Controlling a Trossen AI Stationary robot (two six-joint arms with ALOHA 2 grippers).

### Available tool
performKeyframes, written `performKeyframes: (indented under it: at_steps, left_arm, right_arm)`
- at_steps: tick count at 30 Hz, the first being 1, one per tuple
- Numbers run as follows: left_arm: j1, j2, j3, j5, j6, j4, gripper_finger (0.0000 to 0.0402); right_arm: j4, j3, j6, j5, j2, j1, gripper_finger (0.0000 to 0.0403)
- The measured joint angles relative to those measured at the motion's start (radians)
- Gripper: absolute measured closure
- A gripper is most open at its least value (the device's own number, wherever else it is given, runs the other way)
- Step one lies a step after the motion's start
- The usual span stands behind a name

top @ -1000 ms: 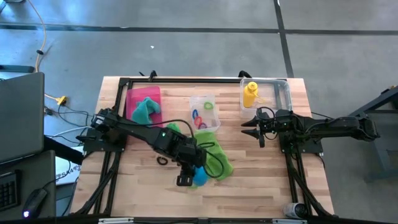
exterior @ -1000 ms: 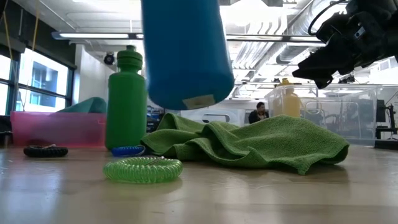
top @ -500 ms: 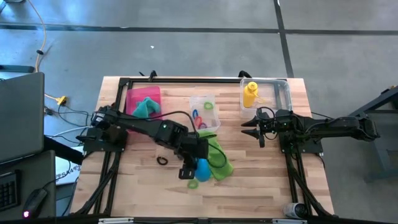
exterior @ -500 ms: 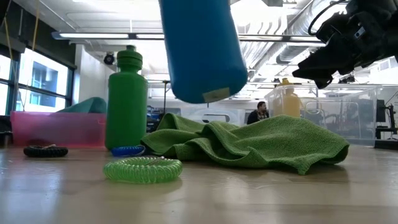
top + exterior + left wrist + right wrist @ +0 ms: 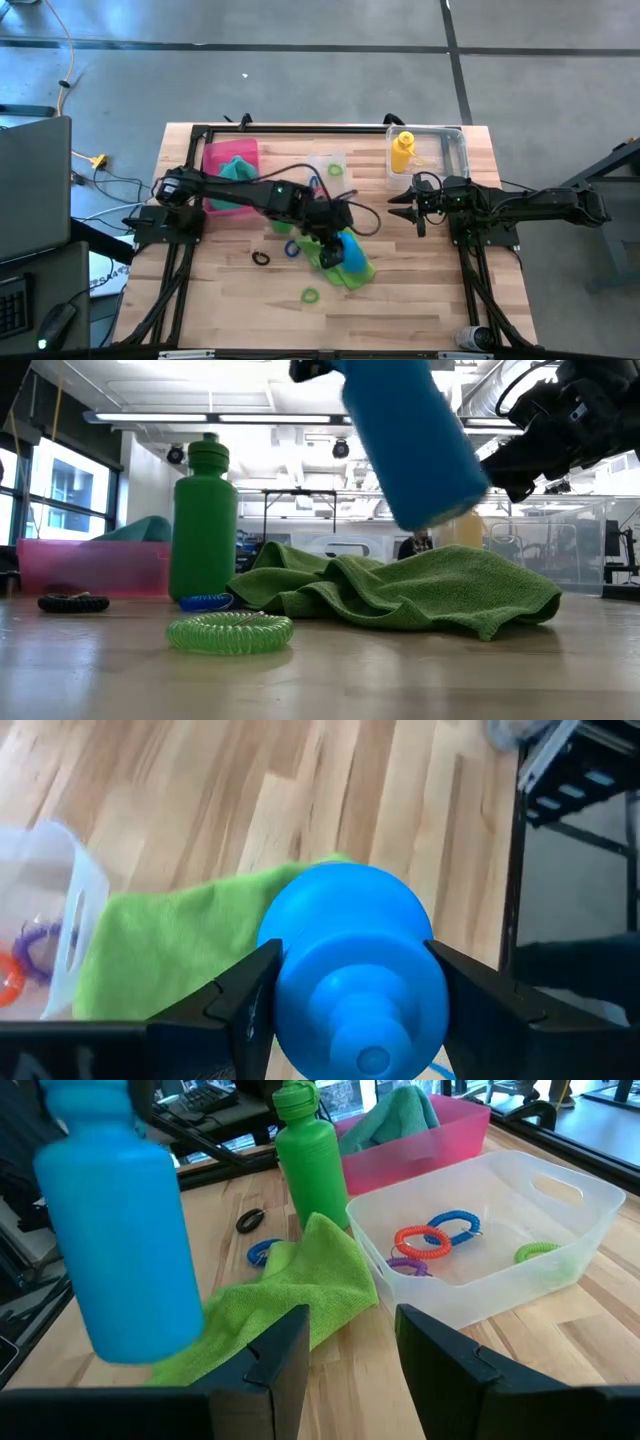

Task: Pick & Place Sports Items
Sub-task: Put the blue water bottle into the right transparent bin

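Note:
My left gripper (image 5: 335,240) is shut on the blue bottle (image 5: 415,440), which hangs tilted above the lime green towel (image 5: 345,268) in mid-table. The towel lies crumpled on the table (image 5: 420,290). The green bottle (image 5: 203,520) stands upright on its base left of the towel. The yellow bottle (image 5: 402,150) stands in the far right clear box (image 5: 450,150). The teal towel (image 5: 237,170) lies in the pink tray (image 5: 215,160). My right gripper (image 5: 350,1370) is open and empty, right of the middle clear box (image 5: 490,1230). My left gripper pinches the blue bottle's cap and neck between its two fingers (image 5: 245,995), one on each side. The fingers come from above. The bottle is lifted clear and tilted, with its base (image 5: 440,510) lowest, over the lime green towel.
A green ring (image 5: 310,296), a black ring (image 5: 261,259) and a blue ring (image 5: 291,248) lie loose on the table left of the towel. The middle clear box holds several coloured rings (image 5: 430,1240). A person shows far off in the room (image 5: 408,545).
My left gripper has carried the blue bottle up and toward the table's right and far edges, from beside the green ring to above the lime green towel. The bottle has tipped from nearly upright to slanted. The right arm has kept still.

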Motion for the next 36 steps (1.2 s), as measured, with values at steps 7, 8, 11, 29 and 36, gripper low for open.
performKeyframes:
  at_steps: [7, 8, 11, 29, 36]
  left_arm:
    - [-0.028, 0.098, 0.000, -0.035, -0.032, 0.048, 0.0188]
    - [-0.029, 0.111, 0.000, -0.035, -0.033, 0.098, 0.0188]
    - [-0.023, 0.130, -0.001, -0.023, -0.035, 0.263, 0.0188]
    - [0.088, 0.145, -0.002, 0.056, -0.043, 0.384, 0.0188]
    - [0.107, 0.201, -0.003, 0.039, -0.053, 0.436, 0.0188]
  right_arm:
    - [0.009, 0.000, 0.000, 0.000, 0.000, 0.000, 0.0261]
    - [0.009, 0.000, 0.000, 0.000, 0.000, 0.000, 0.0261]
    - [0.014, 0.000, 0.020, 0.000, 0.000, 0.000, 0.0261]
    - [0.065, 0.000, 0.573, -0.065, 0.000, 0.000, 0.0261]
    - [0.241, 0.000, 0.551, -0.081, -0.012, 0.000, 0.0261]
